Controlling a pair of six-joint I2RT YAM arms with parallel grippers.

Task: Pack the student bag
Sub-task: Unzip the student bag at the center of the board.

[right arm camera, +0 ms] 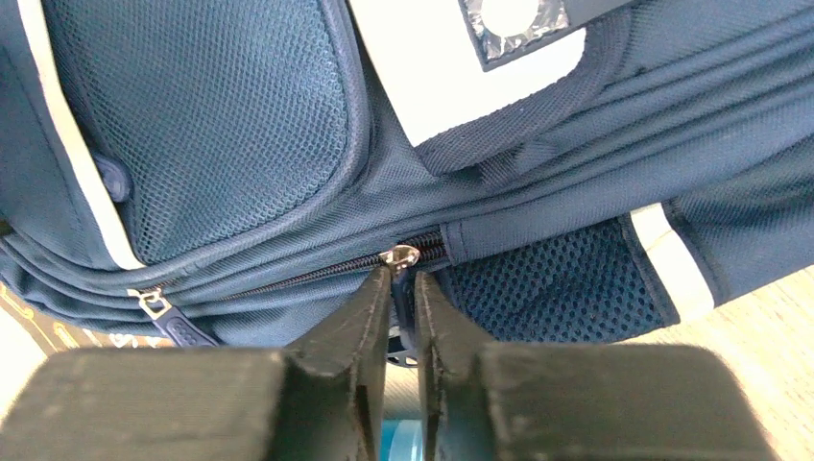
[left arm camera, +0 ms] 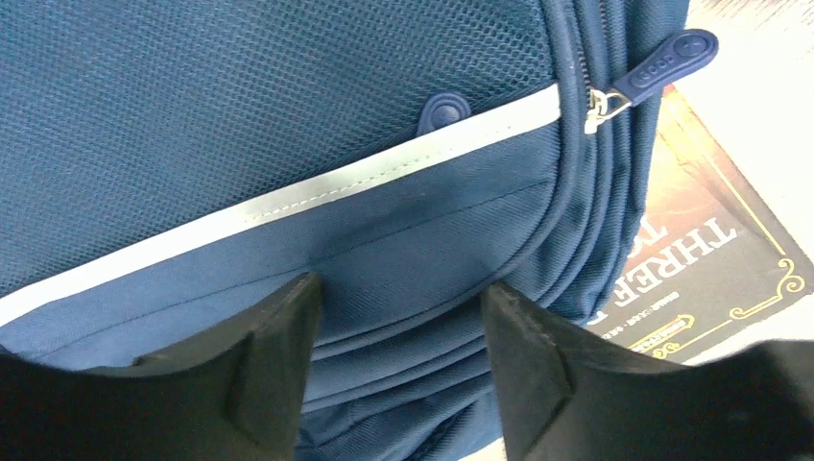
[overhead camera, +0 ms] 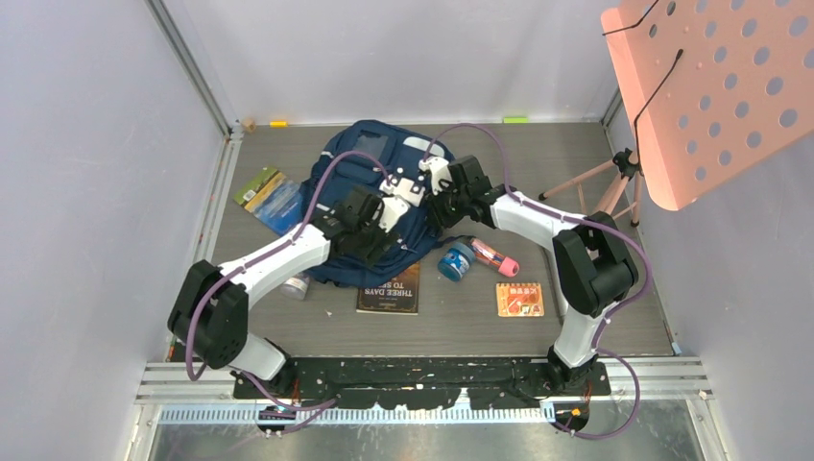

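Navy fabric fills both wrist views: the student bag (overhead camera: 370, 158) lies flat on the grey table (overhead camera: 595, 192), mid-table toward 12 o'clock from the arm bases. The left gripper (left arm camera: 398, 307) hovers over the bag's 6 o'clock edge with its jaws well apart, nothing between them, just below a pale reflective stripe (left arm camera: 317, 197). The right gripper (right arm camera: 401, 283) has its fingers drawn almost together on a zipper pull (right arm camera: 400, 256) at the bag's 3 o'clock side (the metal ring shows right at the tips). A dark book (overhead camera: 390, 288) pokes out from under the bag at 6 o'clock; a blue jar (overhead camera: 456, 260) sits at 4 o'clock, near it.
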